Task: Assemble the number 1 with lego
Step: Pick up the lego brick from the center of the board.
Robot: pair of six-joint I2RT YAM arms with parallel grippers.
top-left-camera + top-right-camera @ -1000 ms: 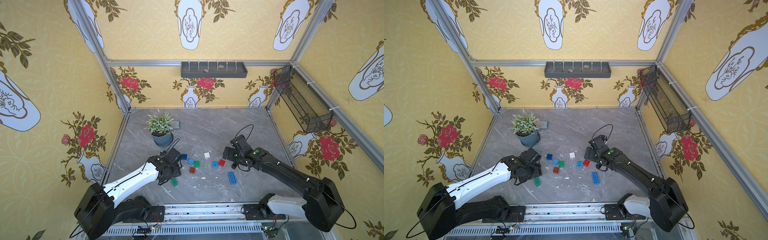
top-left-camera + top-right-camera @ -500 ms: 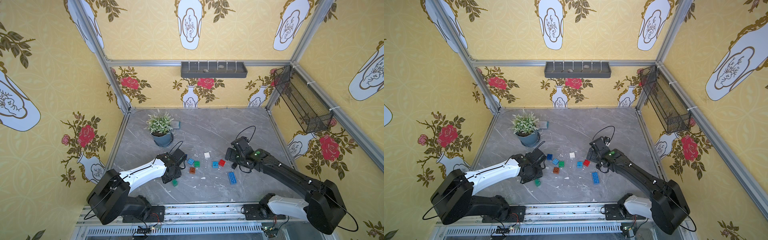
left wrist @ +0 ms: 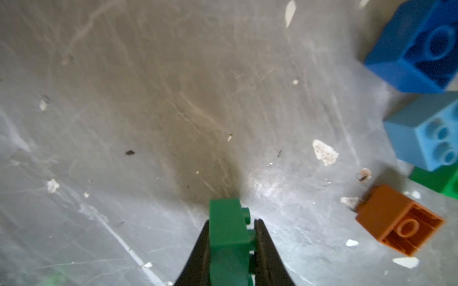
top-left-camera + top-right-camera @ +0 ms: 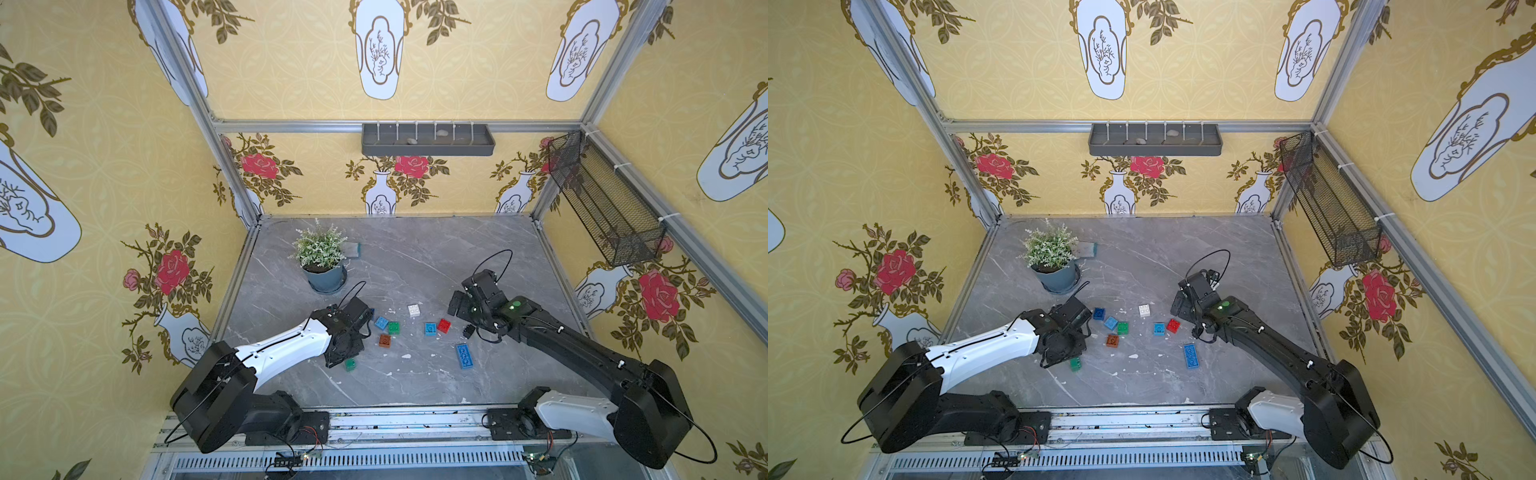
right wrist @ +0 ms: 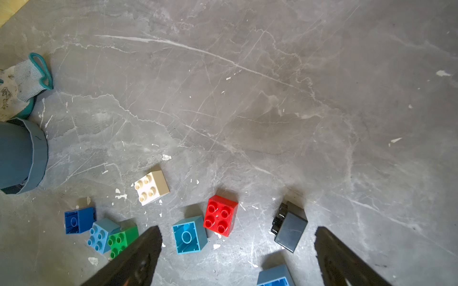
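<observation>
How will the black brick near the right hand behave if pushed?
The black brick looks like rigid plastic, so probably stiff and light. It lies on a flat side, studs sideways, so it should slide, not roll. Its smooth faces may slip.

The space is enclosed by yellow walls (image 4: 291, 62) printed with vases and red roses. A grey marbled floor (image 4: 415, 257), scuffed and flecked white, is evenly lit. A grey divided shelf (image 4: 428, 150) is mounted at 12 o'clock, a black wire basket (image 4: 602, 199) at 2 o'clock; a potted plant (image 4: 320, 249) is set at 11 o'clock.
</observation>
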